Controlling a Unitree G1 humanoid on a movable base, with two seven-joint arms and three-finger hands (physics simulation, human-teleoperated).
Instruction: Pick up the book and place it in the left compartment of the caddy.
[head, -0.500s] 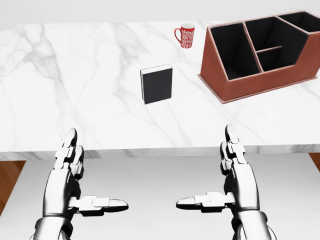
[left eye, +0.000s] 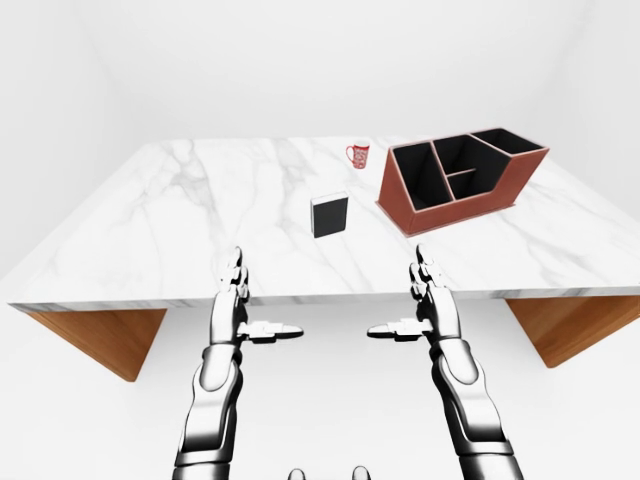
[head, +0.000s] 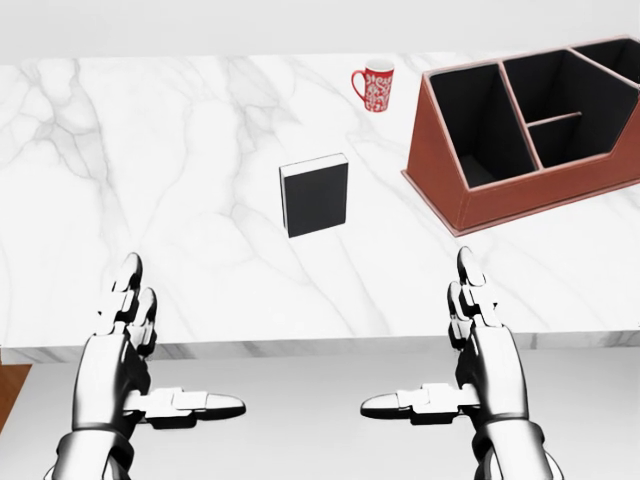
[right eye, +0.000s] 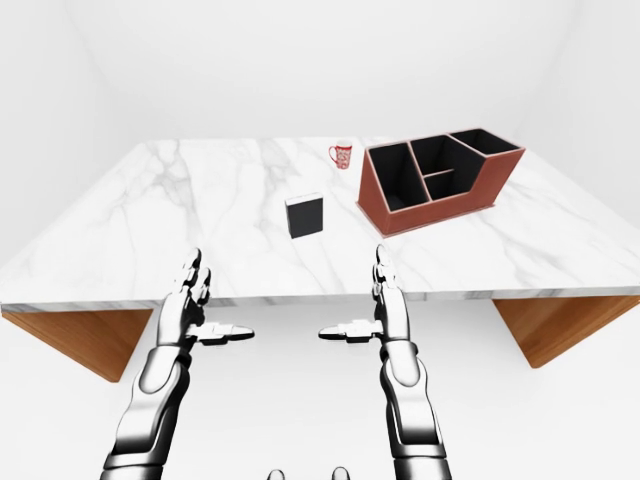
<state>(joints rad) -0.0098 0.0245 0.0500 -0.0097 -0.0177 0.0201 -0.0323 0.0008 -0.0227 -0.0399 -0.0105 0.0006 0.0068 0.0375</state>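
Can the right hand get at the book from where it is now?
Probably yes. Nothing lies between the right hand and the book; bare marble table surrounds it. The open hand hovers off the table's near edge, so the arm must extend.

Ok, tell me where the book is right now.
In the head view the book lies near the middle of the marble table, left of the caddy and below the red mug.

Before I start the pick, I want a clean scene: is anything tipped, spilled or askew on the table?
Nothing stands out. The book stands upright on the marble table, the red mug is upright with no spill, and the caddy sits level, its compartments dark. Both the left hand and the right hand are open, short of the table's edge.
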